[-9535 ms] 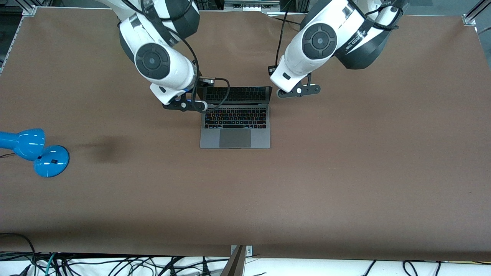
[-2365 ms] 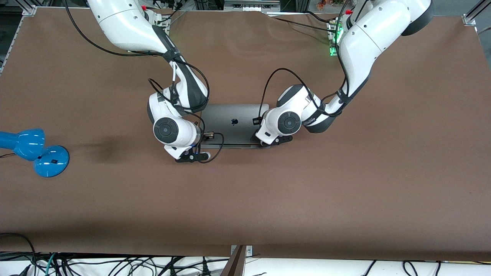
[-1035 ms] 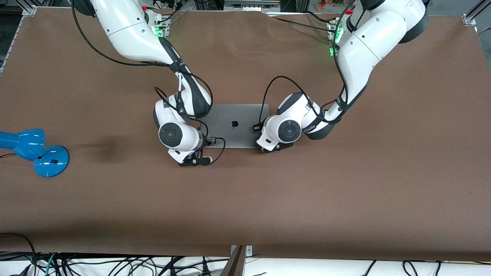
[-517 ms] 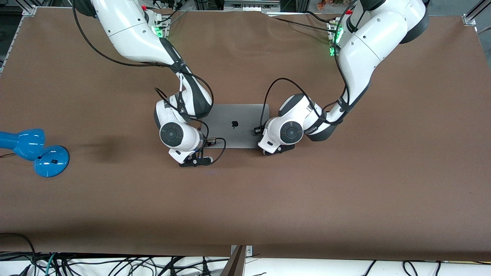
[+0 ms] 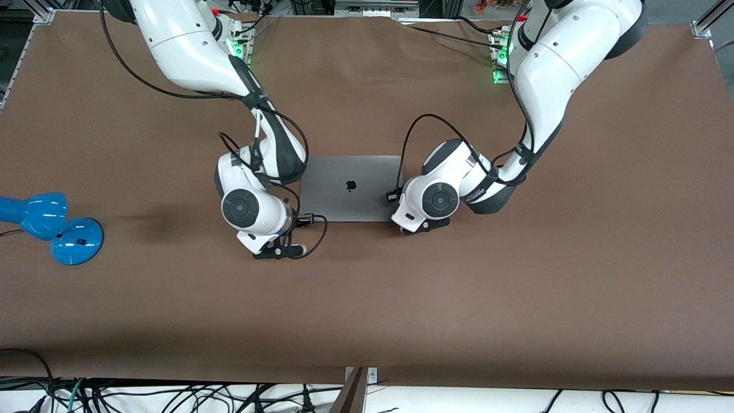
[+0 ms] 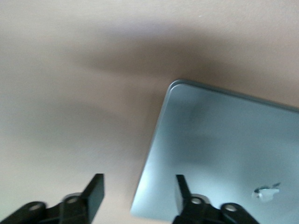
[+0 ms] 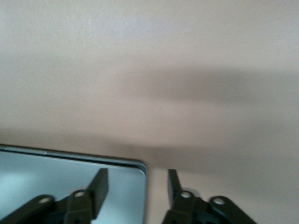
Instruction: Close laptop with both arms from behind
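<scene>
The slim grey metal laptop (image 5: 350, 188) lies shut and flat on the brown table (image 5: 516, 287), a low obstacle hemmed at its two camera-side corners by the black left gripper (image 6: 139, 192) and black right gripper (image 7: 138, 189), both apparently spread just above it. A blue desk lamp (image 5: 49, 226) blocks only the table edge at the right arm's end; wide bare surface nearer the camera leaves free passage.

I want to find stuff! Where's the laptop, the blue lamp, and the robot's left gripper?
laptop (image 5: 350, 189), front view, middle of its shut lid.
blue lamp (image 5: 76, 241), front view, its round base.
left gripper (image 6: 139, 186), left wrist view, midway between its open fingertips.
</scene>
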### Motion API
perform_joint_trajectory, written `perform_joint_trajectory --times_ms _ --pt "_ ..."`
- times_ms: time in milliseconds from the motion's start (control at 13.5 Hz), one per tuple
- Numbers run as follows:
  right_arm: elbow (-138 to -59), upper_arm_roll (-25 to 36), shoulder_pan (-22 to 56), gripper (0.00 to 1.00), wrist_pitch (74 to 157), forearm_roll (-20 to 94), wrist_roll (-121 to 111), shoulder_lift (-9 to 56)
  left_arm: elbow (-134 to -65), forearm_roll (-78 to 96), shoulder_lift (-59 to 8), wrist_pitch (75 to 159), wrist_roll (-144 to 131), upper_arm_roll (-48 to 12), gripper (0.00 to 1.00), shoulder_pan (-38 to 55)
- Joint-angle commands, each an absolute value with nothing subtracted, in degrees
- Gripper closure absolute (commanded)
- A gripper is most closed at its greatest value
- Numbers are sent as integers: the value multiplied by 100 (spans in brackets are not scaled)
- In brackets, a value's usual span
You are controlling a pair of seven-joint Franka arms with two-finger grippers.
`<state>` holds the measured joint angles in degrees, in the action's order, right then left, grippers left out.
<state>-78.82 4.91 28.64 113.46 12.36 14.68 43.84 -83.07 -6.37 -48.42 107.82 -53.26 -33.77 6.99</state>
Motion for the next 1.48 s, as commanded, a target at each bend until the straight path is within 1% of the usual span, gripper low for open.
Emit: perform_joint_trajectory --times_ms 0,148,370,517,591,665,813,961,1109,1404 --pt "-6885 851 2883 1 10094 1160 1450 4360 -8420 -782 -4300 10215 -4985 -3375 0 598" --pt "-6733 1002 2743 1 9547 1151 1433 4045 -8429 -774 -4018 9820 -4843 -3375 0 536" --pt "-6785 941 2225 1 9335 810 1371 3360 -8551 -747 -3404 9327 -4537 -3358 0 484" --pt "-6785 923 1900 1 9019 686 1345 2938 -8674 -686 -2929 9098 -4159 -3122 0 475" --pt "-6794 827 1681 1 8948 686 1197 2753 -8675 -668 -2779 8870 -4009 -3094 0 483" --pt "-6846 600 1339 1 8895 668 1021 2577 -8684 -651 -2586 8738 -3903 -3033 0 475" --pt "-7100 317 889 0 8895 511 915 2252 -8989 -607 -2094 8701 -3422 -2840 0 475" --pt "-7250 308 739 0 8894 422 512 2022 -9201 -100 -1585 8736 -2886 -2323 0 509" --pt "-7557 308 502 0 8886 404 238 1707 -9421 44 -1084 8728 -2235 -1883 0 545" --pt "-8023 308 176 0 8947 221 237 1320 -9659 -26 -494 8728 -1961 -1583 0 589"
